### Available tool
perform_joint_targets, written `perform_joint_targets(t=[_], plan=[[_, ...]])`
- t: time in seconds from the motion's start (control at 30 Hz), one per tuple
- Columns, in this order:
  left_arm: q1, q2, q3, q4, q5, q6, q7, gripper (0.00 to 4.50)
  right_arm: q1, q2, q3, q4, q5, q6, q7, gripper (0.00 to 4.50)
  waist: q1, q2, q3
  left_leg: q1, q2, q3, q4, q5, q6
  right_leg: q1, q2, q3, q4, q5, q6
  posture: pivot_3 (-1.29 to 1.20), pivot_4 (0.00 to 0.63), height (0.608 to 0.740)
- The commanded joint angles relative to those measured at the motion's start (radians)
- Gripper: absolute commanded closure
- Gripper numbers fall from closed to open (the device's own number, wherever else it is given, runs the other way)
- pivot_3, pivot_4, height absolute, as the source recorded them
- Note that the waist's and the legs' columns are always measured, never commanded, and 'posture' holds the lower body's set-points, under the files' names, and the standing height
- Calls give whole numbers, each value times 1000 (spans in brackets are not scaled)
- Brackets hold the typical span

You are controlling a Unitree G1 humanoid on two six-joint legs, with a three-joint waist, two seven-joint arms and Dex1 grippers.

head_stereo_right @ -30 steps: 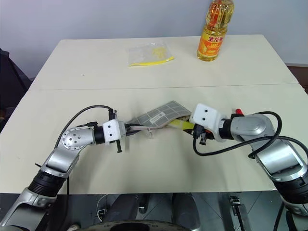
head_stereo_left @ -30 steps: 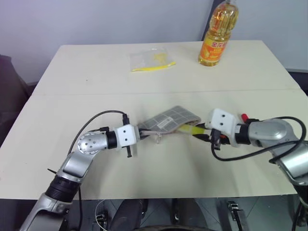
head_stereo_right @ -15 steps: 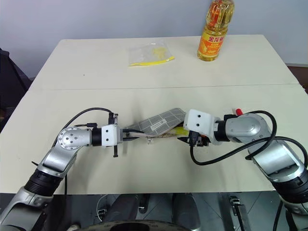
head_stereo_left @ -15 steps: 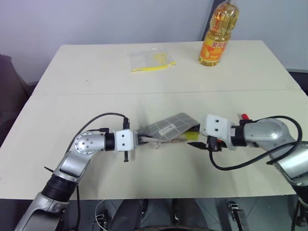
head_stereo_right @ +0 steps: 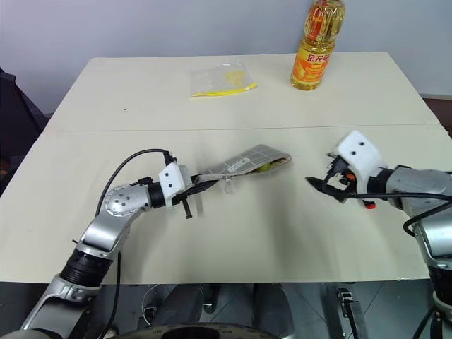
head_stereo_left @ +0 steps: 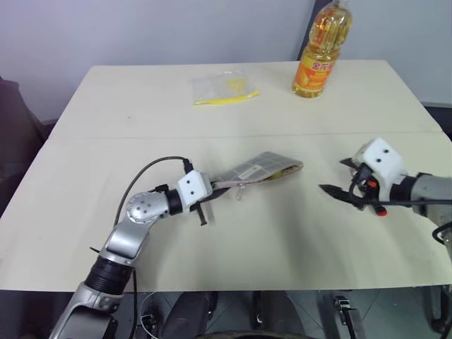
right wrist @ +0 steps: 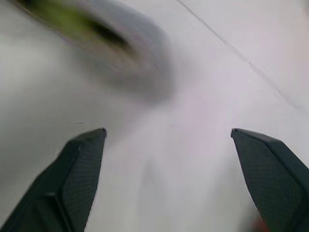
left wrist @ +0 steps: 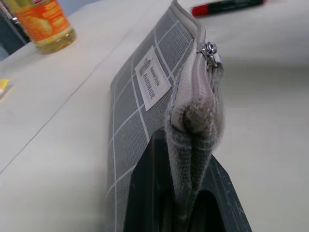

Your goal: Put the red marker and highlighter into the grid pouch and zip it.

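Left gripper (head_stereo_left: 206,200) jaws clenched on one end of flat grey white-gridded fabric pouch (head_stereo_left: 257,170), propping its open mouth off pale counter (head_stereo_left: 212,106), stubby yellow highlighter (head_stereo_left: 288,169) inside; right gripper (head_stereo_left: 343,183) jaws released, beside red-capped black marker (left wrist: 227,6), apparently next.

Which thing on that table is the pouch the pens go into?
Start at the tall orange oil bottle at the beige table's far edge, then come toward the middle. The flat grey fabric grid pouch is pinched by the left gripper. Its white grid lines distinguish it from the clear plastic bag.
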Motion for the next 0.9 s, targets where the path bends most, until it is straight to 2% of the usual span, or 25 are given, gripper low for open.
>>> perform_joint_targets(t=[0.03, 0.33, 0.43, 0.63, 0.73, 0.9], plan=[[-23, -48, -24, 12, 16, 16, 49, 4500, 20, 53, -62, 84, -42, 38, -121, 219, -1, 0, 0, 0, 0, 0, 0, 0, 0, 0, 0, 0, 0, 0, 0, 0, 150, 740], [-51, -114, -39, 50, 36, 15, 102, 4500, 62, 167, -159, 136, 3, 179, -213, 219, 0, 0, 0, 2, 0, 0, 1, 0, 0, 1, 1, 0, 3, 0, 0, 0, 150, 740], [-53, -113, -38, 60, 37, 8, 101, 4500, 69, 182, -189, 123, 32, 219, -217, 1098, -1, 0, 0, 2, 0, 0, 1, 0, 0, 2, 0, 0, 2, 0, 0, 0, 150, 740], [-71, -112, -13, 87, 11, 4, 92, 4500, 78, 172, -199, 63, 49, 207, -218, 4128, -1, 0, -1, 2, 0, 0, 2, 0, 0, 2, 0, 0, 2, 0, 0, 0, 150, 740], [-80, -105, -3, 97, 0, 2, 82, 4500, 97, 129, -171, -15, 46, 146, -174, 4198, -2, 1, -1, 2, 0, 0, 1, 0, 0, 2, 0, 0, 3, 0, 0, 0, 150, 740], [-101, -90, 15, 118, -22, -5, 60, 4500, 140, 28, -150, -216, 98, 45, -16, 4198, -5, 2, -1, 2, 1, 1, 1, 0, 0, 1, 1, 0, 3, 0, 0, 0, 150, 740]])
